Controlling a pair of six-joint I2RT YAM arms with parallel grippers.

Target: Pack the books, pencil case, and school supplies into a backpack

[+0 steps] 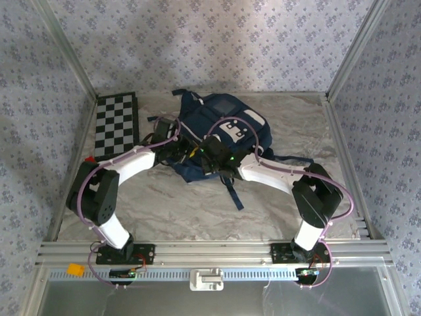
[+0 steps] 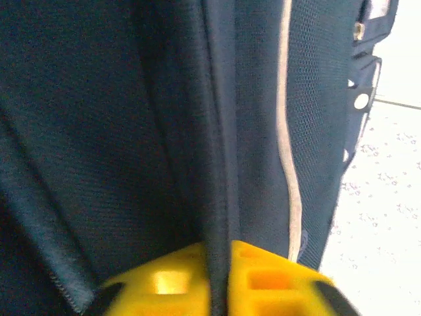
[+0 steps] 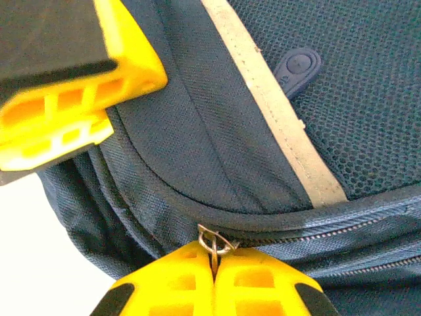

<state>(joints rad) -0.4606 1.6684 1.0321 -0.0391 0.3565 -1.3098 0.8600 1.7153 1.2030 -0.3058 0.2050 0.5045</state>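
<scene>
Yellow fingers (image 3: 164,289) of the right end effector (image 3: 214,284) are pinched tight on the little metal zipper pull (image 3: 214,242) of the backpack (image 3: 197,131). Close by, the left end effector (image 2: 217,280) squeezes a fold of the blue cloth beside a white stripe (image 2: 284,131). The bag lies in the middle of the grey surface (image 1: 197,210). Both arms lean over its front and hide part of it. A black-and-white chequered board (image 1: 117,125) lies near the bag, on its left.
</scene>
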